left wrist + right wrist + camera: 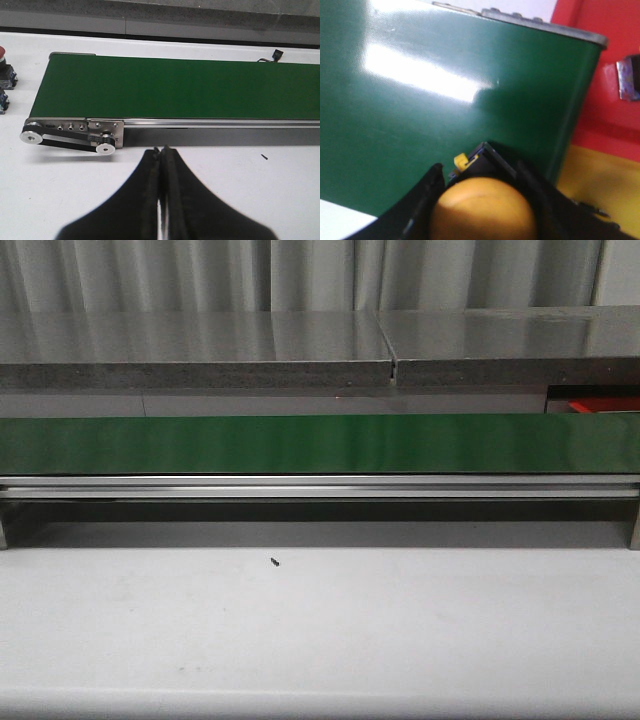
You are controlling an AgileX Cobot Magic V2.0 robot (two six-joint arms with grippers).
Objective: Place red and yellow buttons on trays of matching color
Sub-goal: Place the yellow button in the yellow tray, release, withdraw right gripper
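Right, you're mid-carry on a yellow one. The right gripper (482, 200) has its fingers closed around the yellow button (482, 207), domed cap facing the wrist camera, dark housing and a small yellow clip showing just past it. It hangs over the end of the green conveyor belt (435, 90). Beyond the belt's end, the yellow tray (600, 175) lies nearest the gripper and the red tray (600, 90) further on, with a small dark and silver part (629, 77) lying on the red one; too blurred to tell what it is.

The left gripper (161, 155) is idle — fingers pressed together, nothing between them, parked over the white table (75, 200) just short of the belt's drive-pulley end. At the edge of the left wrist view a red button (2, 60) sits on the table beside that end of the belt, with a second dark housing next to it, cap out of frame.

The front view shows only belt and table, no arms or buttons, so don't rely on it here.

Next move, as I read it: carry the right arm past the belt's end until the button is fully over yellow, not the red border — lower, then release. Main risk is dropping early onto the belt edge or the seam between trays. After that, the red button is closest to the left arm.
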